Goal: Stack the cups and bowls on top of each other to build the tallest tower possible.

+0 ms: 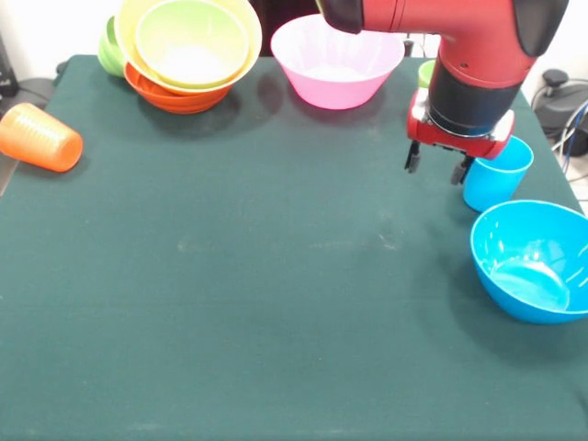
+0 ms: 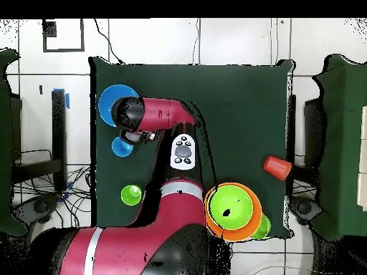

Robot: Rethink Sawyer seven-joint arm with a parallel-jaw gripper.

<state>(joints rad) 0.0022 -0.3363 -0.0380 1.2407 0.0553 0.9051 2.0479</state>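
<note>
Dark green table point(image 1: 276, 276); blue bowl point(image 1: 533, 262) cut off at right edge, gripper point(image 1: 437, 165) hovering upper right, fingers apart, empty.

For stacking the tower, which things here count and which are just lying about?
For the job: orange cup, blue cup, green cup, blue bowl, pink bowl, nested bowls.
Just there: green cloth, cables.

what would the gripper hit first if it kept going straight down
Probably the bare green table. The gripper points down, open and empty, just beside the blue cup; depth is unclear, so one finger might clip the cup's rim.
</note>
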